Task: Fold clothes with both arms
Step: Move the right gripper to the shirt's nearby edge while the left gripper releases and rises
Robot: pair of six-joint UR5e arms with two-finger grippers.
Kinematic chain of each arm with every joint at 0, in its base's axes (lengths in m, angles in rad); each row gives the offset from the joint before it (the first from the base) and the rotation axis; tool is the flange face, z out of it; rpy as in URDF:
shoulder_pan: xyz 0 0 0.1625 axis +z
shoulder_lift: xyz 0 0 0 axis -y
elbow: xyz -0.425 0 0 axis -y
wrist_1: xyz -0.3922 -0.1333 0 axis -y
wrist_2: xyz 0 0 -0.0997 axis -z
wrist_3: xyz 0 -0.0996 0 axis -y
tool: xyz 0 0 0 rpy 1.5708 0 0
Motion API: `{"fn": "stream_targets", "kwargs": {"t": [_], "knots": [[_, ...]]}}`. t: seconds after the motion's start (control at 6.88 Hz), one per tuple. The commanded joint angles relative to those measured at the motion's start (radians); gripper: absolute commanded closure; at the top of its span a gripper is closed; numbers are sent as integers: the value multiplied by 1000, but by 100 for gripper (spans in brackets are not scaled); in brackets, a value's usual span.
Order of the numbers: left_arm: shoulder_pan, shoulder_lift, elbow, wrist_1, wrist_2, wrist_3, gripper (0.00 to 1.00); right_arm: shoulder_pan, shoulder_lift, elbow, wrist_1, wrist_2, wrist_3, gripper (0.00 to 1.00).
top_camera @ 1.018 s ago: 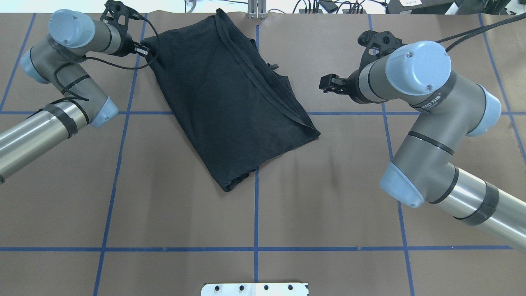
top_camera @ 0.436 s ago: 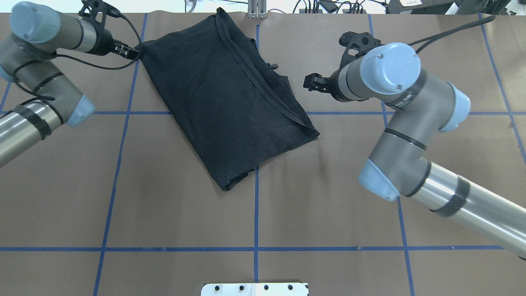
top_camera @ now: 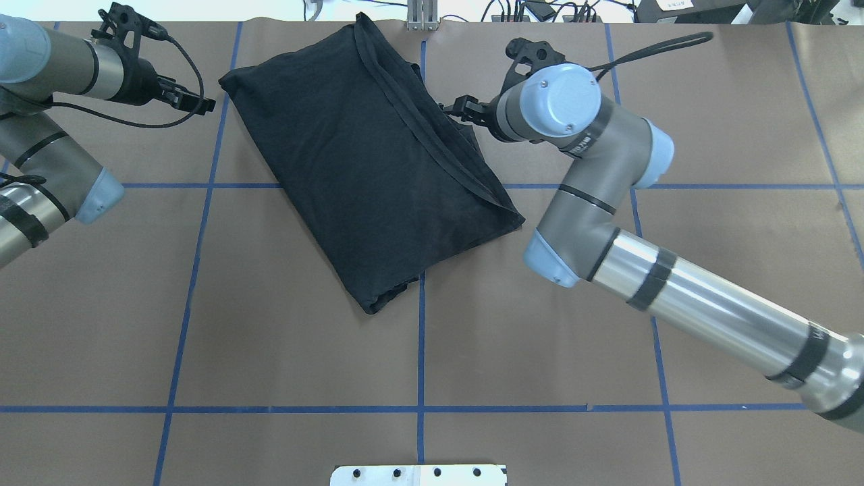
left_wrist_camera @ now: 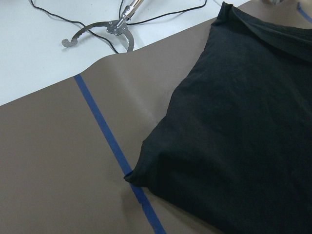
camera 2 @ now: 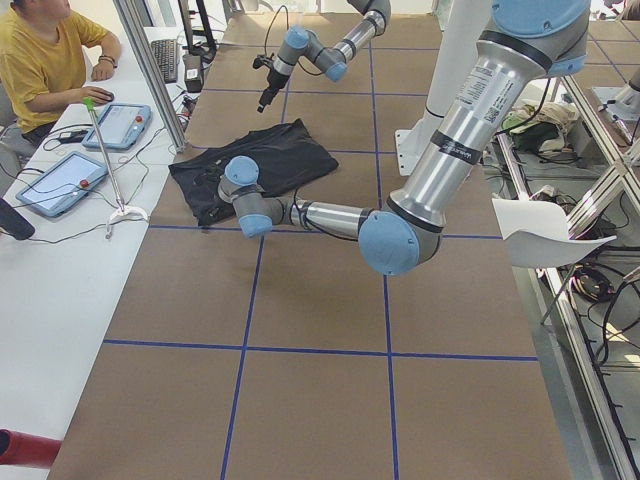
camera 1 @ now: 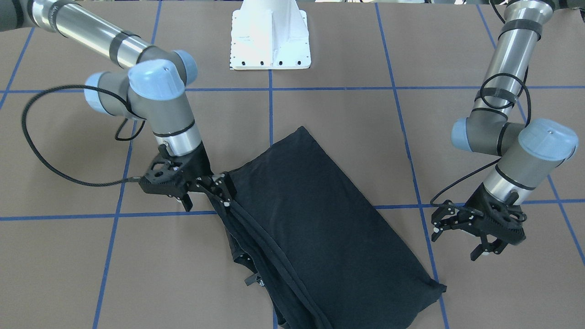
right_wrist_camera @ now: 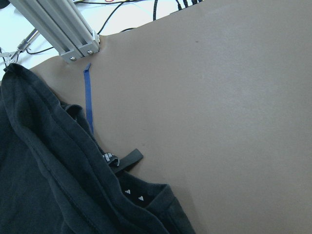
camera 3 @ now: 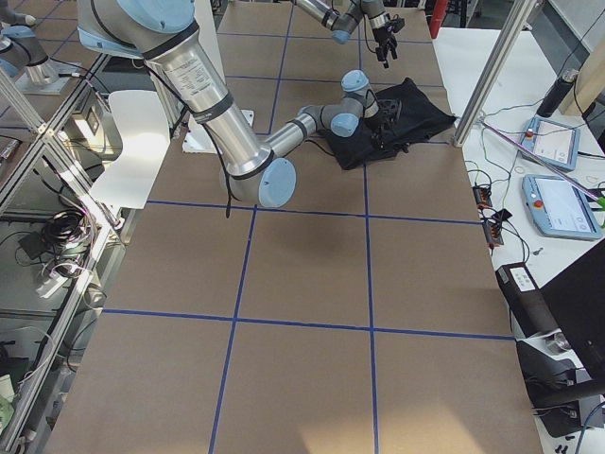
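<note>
The right hand [camera 1: 225, 189] has its two fingers spread, with the tips well above the collar-side edge of the black short-sleeved cotton T-shirt [top_camera: 364, 169]. They do not touch the cloth. The left hand [camera 1: 436, 224] is also spread and holds nothing. It hangs just off the shirt's opposite corner, apart from it. The shirt lies folded and slanted on the brown, blue-taped worktop [top_camera: 270, 351], toward its far middle. The silver-grey right arm [top_camera: 675, 297] reaches in low, and the left arm [top_camera: 40, 61] is bent at the edge.
</note>
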Motion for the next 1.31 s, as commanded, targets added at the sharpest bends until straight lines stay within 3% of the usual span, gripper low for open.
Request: {"fn": "stream_targets", "kwargs": {"t": [0.0, 0.58, 0.87, 1.02, 1.16], "knots": [[-1, 5, -4, -1, -1, -4, 0, -7, 69, -160, 97, -25, 7, 2], [1, 7, -3, 1, -1, -4, 0, -67, 63, -191, 96, -92, -3, 5], [1, 11, 0, 1, -1, -3, 0, -81, 66, -220, 96, -119, -12, 14], [1, 13, 0, 1, -1, -3, 0, -83, 66, -225, 96, -119, -28, 25], [1, 13, 0, 1, -1, -3, 0, -83, 69, -225, 96, -117, -28, 68]]}}
